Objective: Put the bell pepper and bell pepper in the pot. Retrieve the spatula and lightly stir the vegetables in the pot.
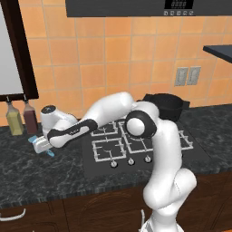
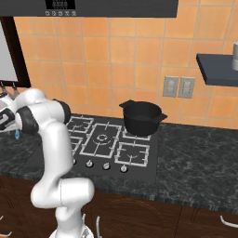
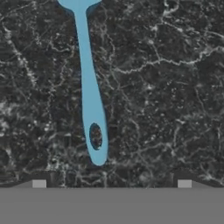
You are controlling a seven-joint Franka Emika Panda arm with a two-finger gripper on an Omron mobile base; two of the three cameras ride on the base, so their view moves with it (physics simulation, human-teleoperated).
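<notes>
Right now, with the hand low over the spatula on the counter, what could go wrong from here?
1. In the hand view the spatula handle lies left of centre between the open gripper tips, so closing could clip it or push it sideways.
2. Two bottles stand just behind the hand; lifting carelessly might knock them.
3. The pot sits across the stove, so a weak grip could drop the spatula on the way.

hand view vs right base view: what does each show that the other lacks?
Hand view: the light-blue spatula lying flat on the dark counter, its handle end with the hang hole nearest the open tool. Right base view: the black pot on the stove's back right burner, wall outlets and a shelf. Shared: the dark speckled counter.
</notes>
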